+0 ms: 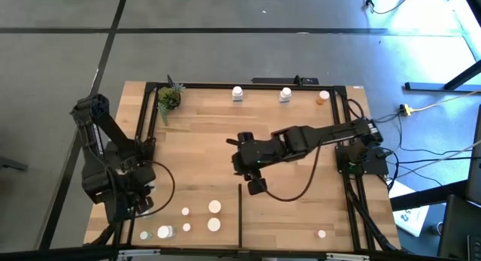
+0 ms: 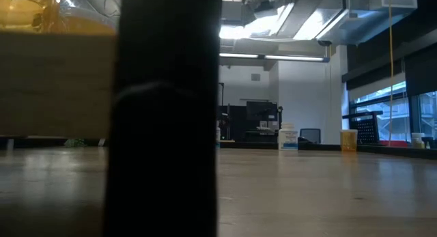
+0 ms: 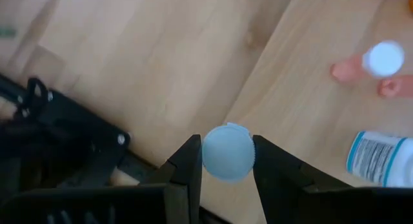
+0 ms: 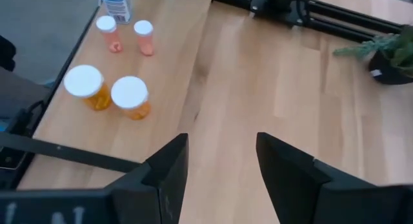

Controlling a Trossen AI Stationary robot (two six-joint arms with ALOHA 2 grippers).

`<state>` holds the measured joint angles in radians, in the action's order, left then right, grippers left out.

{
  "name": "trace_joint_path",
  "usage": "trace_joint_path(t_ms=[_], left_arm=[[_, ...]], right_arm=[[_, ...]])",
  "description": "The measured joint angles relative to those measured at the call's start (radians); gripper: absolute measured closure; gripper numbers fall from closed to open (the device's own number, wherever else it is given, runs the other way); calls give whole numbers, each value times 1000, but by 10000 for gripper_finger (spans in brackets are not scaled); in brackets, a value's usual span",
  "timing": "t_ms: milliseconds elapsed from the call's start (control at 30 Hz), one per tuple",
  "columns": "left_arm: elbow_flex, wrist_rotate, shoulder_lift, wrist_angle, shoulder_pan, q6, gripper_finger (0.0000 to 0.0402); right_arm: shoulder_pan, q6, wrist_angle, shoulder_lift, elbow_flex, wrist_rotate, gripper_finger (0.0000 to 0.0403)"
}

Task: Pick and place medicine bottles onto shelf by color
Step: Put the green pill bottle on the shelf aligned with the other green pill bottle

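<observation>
My left gripper (image 1: 143,203) (image 3: 226,150) hangs over the shelf's (image 1: 301,208) near left corner, shut on a white-capped medicine bottle (image 3: 227,153). Several more bottles stand nearby: orange ones with white caps (image 4: 129,95) (image 4: 84,85), two small ones (image 4: 143,33), and a white labelled one. Two white bottles (image 1: 237,93) (image 1: 285,94) and an orange one (image 1: 323,98) stand at the far edge. My right gripper (image 1: 256,186) (image 4: 222,150) hovers over the middle of the shelf, open, with nothing between its fingers. My left gripper pinches the bottle by the sides of its round white cap (image 3: 213,161) between its two fingers. The fingers (image 3: 190,162) come from above, pointing steeply down, so the cap's top faces the camera. The cap hides the bottle's body and what is under it.
A small green potted plant (image 1: 169,99) stands in the far left corner. A thin black divider strip (image 1: 240,216) runs from the near edge toward the middle. One small bottle (image 1: 322,233) stands alone at the near right. A black post (image 2: 164,114) blocks much of the low view.
</observation>
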<state>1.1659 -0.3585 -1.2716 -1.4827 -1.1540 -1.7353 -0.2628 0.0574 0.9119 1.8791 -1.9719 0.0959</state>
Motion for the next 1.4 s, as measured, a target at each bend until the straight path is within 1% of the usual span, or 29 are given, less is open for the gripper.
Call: trace_joint_path(t_ms=[100,233,400,667,867,1167,1400], left_arm=[[-31,20,0,31,-24,-37,299],[-57,29,0,81,-44,-42,299],[-76,30,0,99,-59,-44,299],[-191,33,0,224,-59,-38,299],[-260,108,0,293,-58,-37,299],[-268,108,3,305,-58,-34,299],[-251,104,-2,277,-58,-9,299]], right_arm=[[5,1,6,22,-19,-4,218],[11,0,8,25,-19,-3,218],[10,3,8,25,-18,-2,218],[10,3,6,25,-17,-3,218],[10,3,6,25,-17,-3,218],[10,30,-2,25,-17,-1,218],[10,30,-3,25,-17,-1,218]])
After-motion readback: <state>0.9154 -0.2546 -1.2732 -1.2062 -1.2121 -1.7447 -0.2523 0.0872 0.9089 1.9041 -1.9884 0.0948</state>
